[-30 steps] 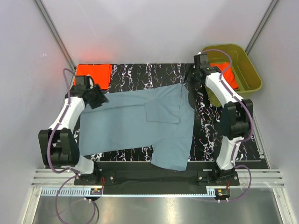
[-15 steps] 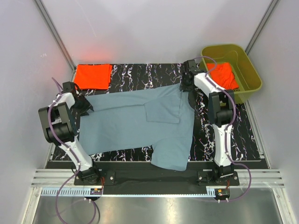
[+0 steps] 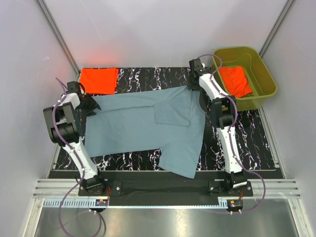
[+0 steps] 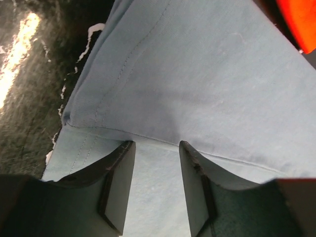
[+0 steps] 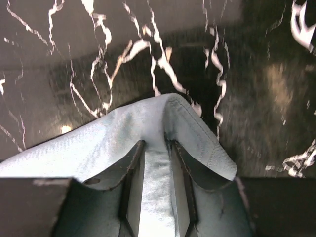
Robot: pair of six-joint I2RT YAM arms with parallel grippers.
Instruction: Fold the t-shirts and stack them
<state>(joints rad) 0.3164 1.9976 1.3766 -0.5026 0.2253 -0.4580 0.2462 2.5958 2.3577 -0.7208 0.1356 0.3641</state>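
Note:
The large blue-grey t-shirt (image 3: 143, 126) lies spread across the black marbled mat (image 3: 247, 138), with a folded flap near its middle. My left gripper (image 3: 88, 103) is at the shirt's left edge. In the left wrist view the gripper (image 4: 155, 143) is partly open over the blue-grey cloth (image 4: 197, 74) at a hem. My right gripper (image 3: 194, 84) is at the shirt's far right corner. In the right wrist view the gripper (image 5: 155, 143) is partly open around a raised fold of the blue-grey cloth (image 5: 98, 148). A folded orange-red t-shirt (image 3: 98, 80) lies at the far left. Another orange-red t-shirt (image 3: 236, 80) lies in the tub.
The olive-green plastic tub (image 3: 261, 69) stands at the far right, over the mat's corner. The orange-red cloth (image 4: 298, 19) shows at the top right of the left wrist view. Grey walls close in the back and both sides.
Both grippers have moved down to the shirt's top edge. The shirt's top edge is drawn out straighter, and its near hem has shifted a little.

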